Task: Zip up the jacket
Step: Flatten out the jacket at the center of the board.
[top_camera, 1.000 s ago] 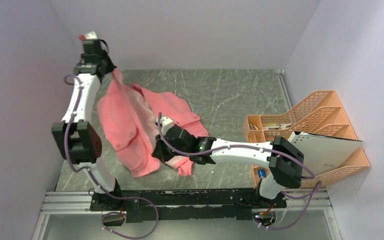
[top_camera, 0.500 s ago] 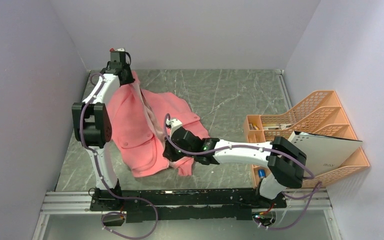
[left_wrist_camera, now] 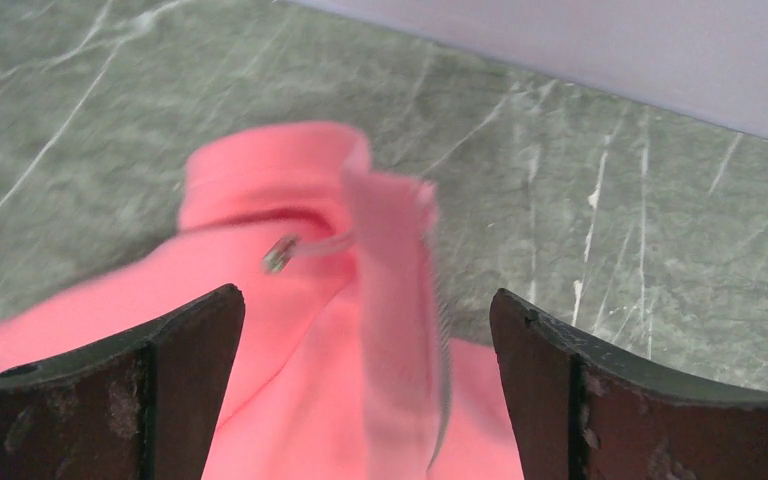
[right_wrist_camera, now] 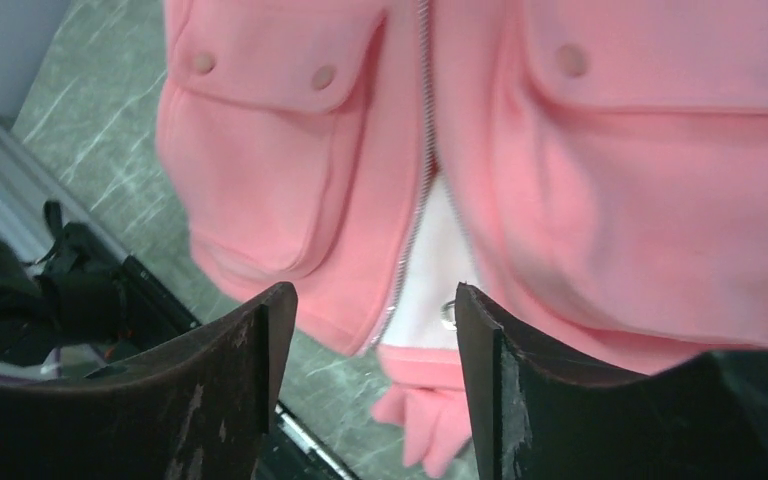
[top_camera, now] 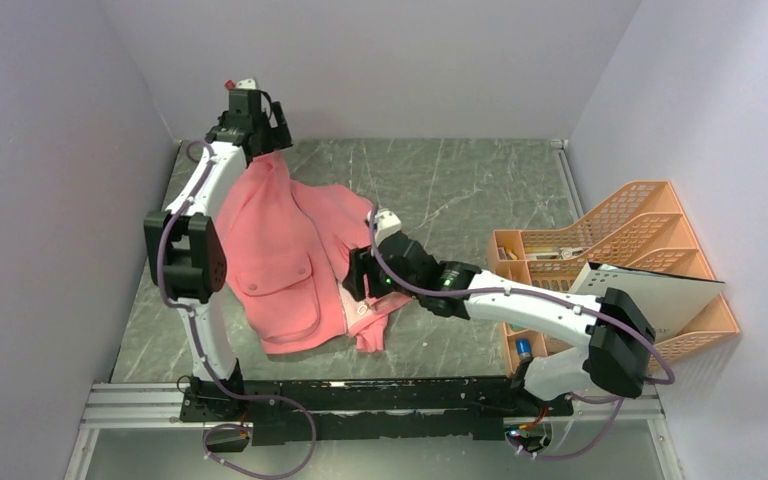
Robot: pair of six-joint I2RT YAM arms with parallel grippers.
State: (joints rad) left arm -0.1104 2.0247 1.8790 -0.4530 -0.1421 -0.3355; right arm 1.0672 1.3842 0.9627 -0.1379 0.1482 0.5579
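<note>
The gray-green stone worktop (top_camera: 480,180) fills the floor between pale walls. A big pink jacket (top_camera: 280,250) lies flat on the left half of it. The collar points to the far left corner and the bottom hem lies close to the near edge. One sleeve spreads out toward the middle of the worktop.

An orange rack (top_camera: 650,215) stands along the right edge, well apart from the jacket. A white folder (top_camera: 660,300) leans in its near slot.

The left arm (top_camera: 188,260) reaches up along the left edge to the far corner. The right arm (top_camera: 530,305) stretches from the near right side across to the jacket.

The left end effector (left_wrist_camera: 365,298) hangs over the collar. Its two fingers are spread wide and nothing is between them. The right end effector (right_wrist_camera: 372,290) hangs over the bottom of the jacket. Its fingers are spread apart too, and they hold nothing.

The right wrist view shows two flap pockets (right_wrist_camera: 270,130), one on each side of the zipper (right_wrist_camera: 422,140). Each flap has round snaps. Higher up, the two front sides meet at the zipper. Near the hem they part and a pale lining (right_wrist_camera: 430,270) shows in the gap.

A small metal pull (left_wrist_camera: 280,255) sits by the collar in the left wrist view, a bit blurry.
</note>
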